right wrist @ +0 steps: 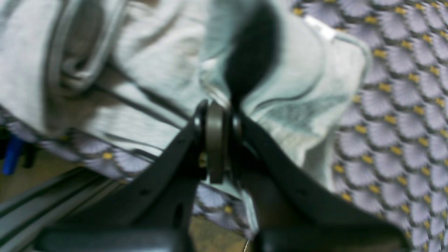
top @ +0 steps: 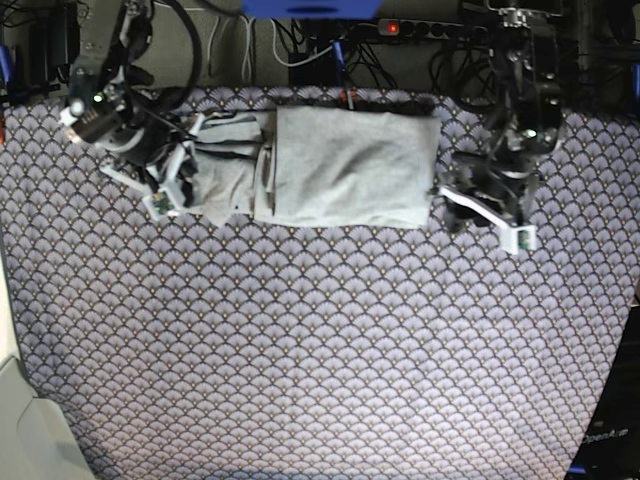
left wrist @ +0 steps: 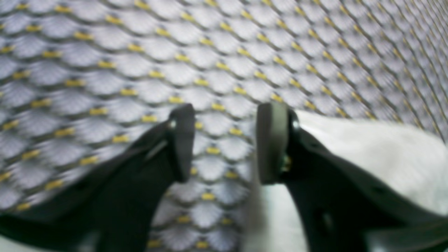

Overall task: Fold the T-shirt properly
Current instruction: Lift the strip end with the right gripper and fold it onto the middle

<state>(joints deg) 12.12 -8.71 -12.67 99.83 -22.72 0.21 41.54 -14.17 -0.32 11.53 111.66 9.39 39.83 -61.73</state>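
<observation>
- Fan-patterned purple-grey tablecloth (top: 320,350) covered the whole table; cables and a power strip (top: 420,28) ran along the far edge
- T-shirt (top: 350,165) lay at the far middle of the cloth, partly folded; smooth rectangle on the base view's right, bunched folds on its left; plain side up, no lettering seen
- right gripper (right wrist: 224,140) sat at the bunched end, on the base view's left (top: 165,190); jaws pressed together on a fold of shirt fabric (right wrist: 280,84); dark patch showed on the cloth just past the pads; blurry
- left gripper (left wrist: 224,143) sat just beside the shirt's smooth end, on the base view's right (top: 490,205); jaws apart, nothing between them, only tablecloth (left wrist: 140,52) behind; pale shirt fabric (left wrist: 385,157) showed right beside one finger; touching or not, could not tell
</observation>
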